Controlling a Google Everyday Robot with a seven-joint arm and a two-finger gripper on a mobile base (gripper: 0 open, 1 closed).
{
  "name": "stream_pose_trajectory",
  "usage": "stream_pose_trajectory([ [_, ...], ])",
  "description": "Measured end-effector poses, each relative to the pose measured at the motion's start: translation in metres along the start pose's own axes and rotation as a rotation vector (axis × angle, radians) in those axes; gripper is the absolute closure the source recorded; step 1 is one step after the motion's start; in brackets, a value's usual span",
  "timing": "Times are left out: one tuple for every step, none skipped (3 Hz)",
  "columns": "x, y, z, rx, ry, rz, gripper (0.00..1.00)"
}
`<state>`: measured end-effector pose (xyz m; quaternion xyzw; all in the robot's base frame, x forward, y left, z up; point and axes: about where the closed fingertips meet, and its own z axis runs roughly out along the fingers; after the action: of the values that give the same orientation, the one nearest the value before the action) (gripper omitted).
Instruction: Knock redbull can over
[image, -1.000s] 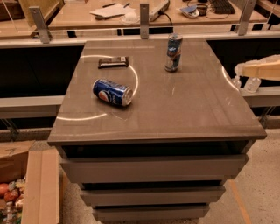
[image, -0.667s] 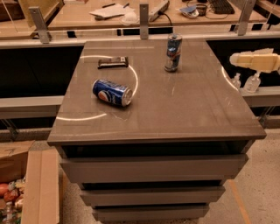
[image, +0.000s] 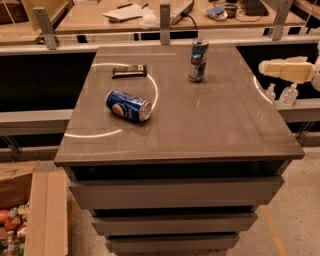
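**Gripper (image: 264, 68) edging in from the right, redbull can (image: 198, 60) not yet toppled**

Camera view, the only 1 we have: over the past second the cream-coloured gripper has come up and leftward from the right edge. It now hangs just off the table's (image: 210, 135) right rim, roughly level with the redbull can but well apart from it. Whether the pincer is apart or together we cannot tell. The redbull can stands upright near the table's far edge, untouched. A Pepsi can (image: 128, 105) lies on its side toward the left, with a dark snack bar (image: 129, 71) behind it. We judge the approach barely begun: a further sweep leftward is needed to tip the can.
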<state>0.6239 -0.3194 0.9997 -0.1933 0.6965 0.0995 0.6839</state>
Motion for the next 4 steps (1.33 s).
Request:
stream_pose_trajectory([
  [0.020,0.005,0.034,0.030,-0.024,0.039,0.00],
  [0.038,0.007,0.068,0.083,-0.013,0.057,0.18],
  [0.053,0.004,0.103,0.127,-0.009,0.062,0.41],
  [0.063,-0.001,0.138,0.156,-0.016,0.058,0.65],
])
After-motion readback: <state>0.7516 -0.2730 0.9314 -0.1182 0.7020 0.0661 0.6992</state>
